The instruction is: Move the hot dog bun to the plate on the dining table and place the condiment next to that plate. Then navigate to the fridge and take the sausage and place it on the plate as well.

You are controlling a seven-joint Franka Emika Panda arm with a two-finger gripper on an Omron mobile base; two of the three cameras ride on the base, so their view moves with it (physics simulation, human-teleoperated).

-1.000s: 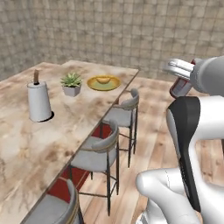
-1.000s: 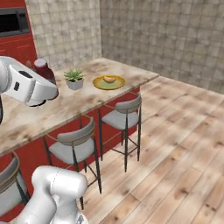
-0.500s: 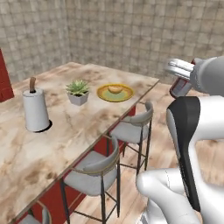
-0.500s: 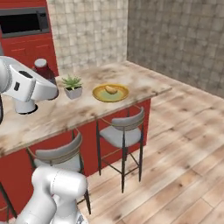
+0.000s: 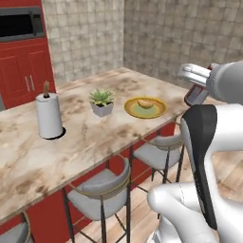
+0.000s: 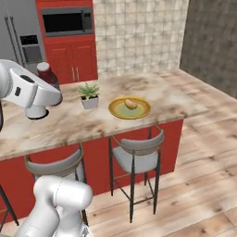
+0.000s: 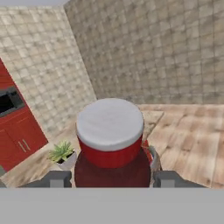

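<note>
My gripper is shut on the condiment, a dark red bottle with a white cap, held between both fingers. The condiment rides in the air off the table's right side, and shows as the condiment above my white hand. The hot dog bun lies on the yellow-rimmed plate on the dining table. The grey fridge stands at the back left. The sausage is out of view.
A potted plant stands left of the plate, and a paper towel roll further left. Grey stools line the table's near side. A microwave sits in red cabinets behind. Wood floor lies to the right.
The base has moved, so the whole scene has shifted: the table and plate now lie more side-on and the cabinets show. The gripper still holds the condiment.
</note>
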